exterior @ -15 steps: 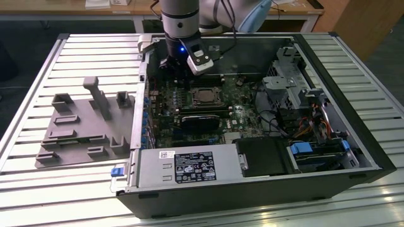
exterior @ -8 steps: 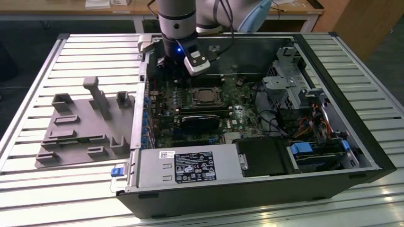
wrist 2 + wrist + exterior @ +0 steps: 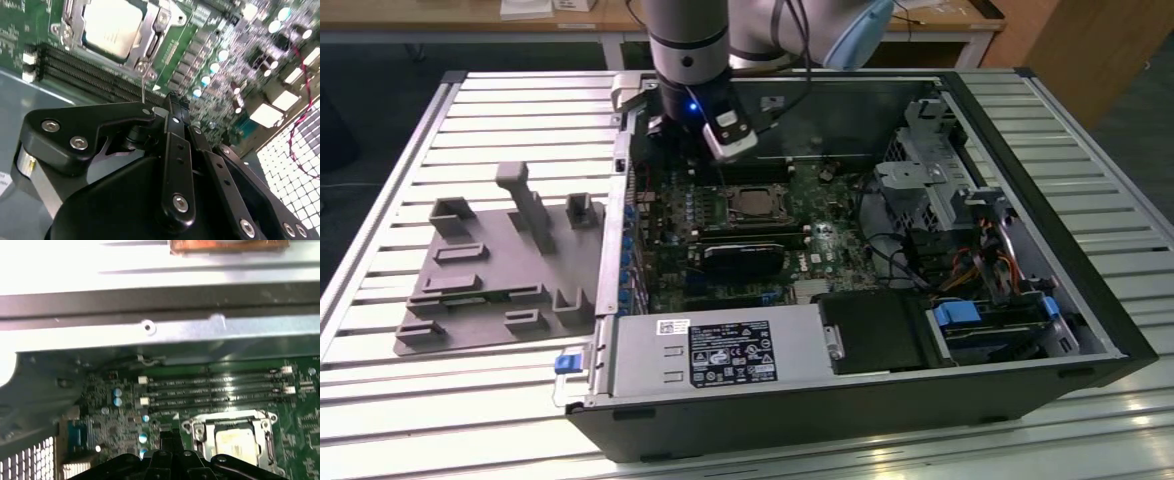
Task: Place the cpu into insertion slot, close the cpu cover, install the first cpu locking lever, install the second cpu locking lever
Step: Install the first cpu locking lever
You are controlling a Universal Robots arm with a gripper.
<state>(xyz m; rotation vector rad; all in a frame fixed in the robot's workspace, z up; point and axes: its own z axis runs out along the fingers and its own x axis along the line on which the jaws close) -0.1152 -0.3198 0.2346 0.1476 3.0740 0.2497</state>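
— Over the motherboard (image 3: 670, 265), what is seen of the gripper (image 3: 170, 100)?

— It is carried by the arm (image 3: 687, 40) inside the open computer case (image 3: 854, 425), low above the board and near the long memory slots (image 3: 75, 70). Its jaws are seen pressed together in both wrist views. Nothing is pinched between them.

— And where is the cpu (image 3: 111, 27) found?

— It is seated flat in the insertion slot (image 3: 726, 205), with its dull silver top turned upward. The cpu cover (image 3: 145, 45) is laid down over it, so that the metal top is framed by the cover's square window.

— Is anything seen between the socket and the gripper?

— A locking lever (image 3: 143, 85), a thin wire, is seen rising from the corner of the cover nearest the gripper. Its free end is placed close beside the black linkage of the gripper. Whether the two are touching cannot be told.

— How is the rest laid out in the exterior view?

— The case is laid on its side on a slatted metal table (image 3: 400, 150). A power supply (image 3: 720, 355) is mounted along the wall nearest the camera. A grey moulded fixture (image 3: 494, 270) is set on the table at the exterior view's left, just beside the case.
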